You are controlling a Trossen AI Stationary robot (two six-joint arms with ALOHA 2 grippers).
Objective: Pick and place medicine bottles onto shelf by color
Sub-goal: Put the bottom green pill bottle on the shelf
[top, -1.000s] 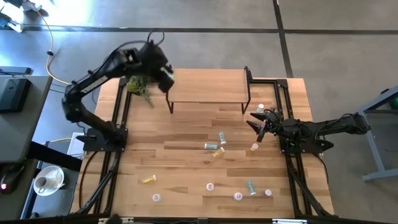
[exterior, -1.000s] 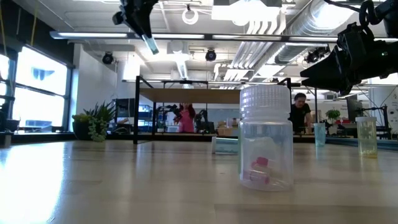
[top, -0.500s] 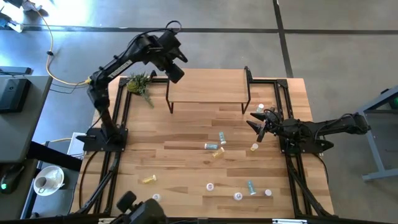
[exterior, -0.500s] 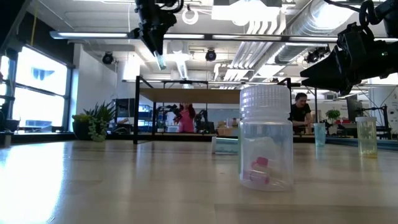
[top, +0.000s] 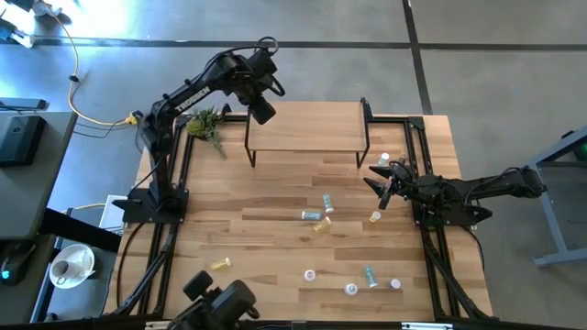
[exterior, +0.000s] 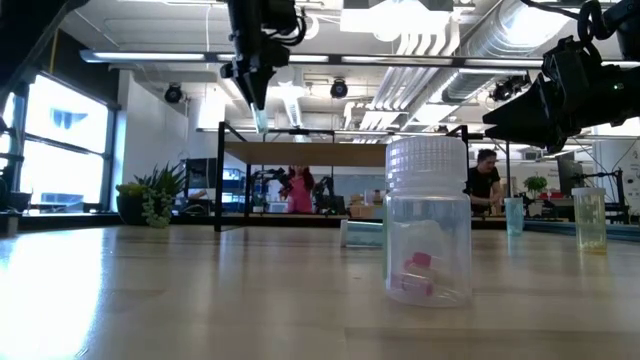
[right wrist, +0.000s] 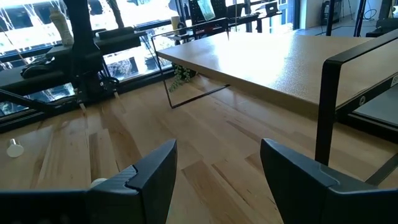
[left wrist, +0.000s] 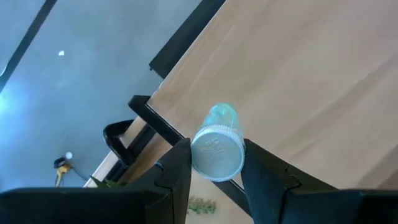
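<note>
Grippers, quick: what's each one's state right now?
Left gripper: shut on a small teal bottle with a white cap.
Right gripper: open, empty.

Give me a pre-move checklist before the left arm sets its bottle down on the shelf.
1. Bottle held: ok. The left gripper has its jaws closed on a teal bottle, white cap toward the wrist camera.
2. Gripper over the shelf: ok, it hangs above the left end, near the edge.
3. Landing spot free: ok, no bottle shows on the shelf top.
4. Height above the board: cannot tell exactly; the low view shows the gripper low over it.
5. Right gripper out of the way: ok, jaws open, waiting at the table's right side.
6. Colour zone for teal: cannot tell, nothing marks it.
</note>
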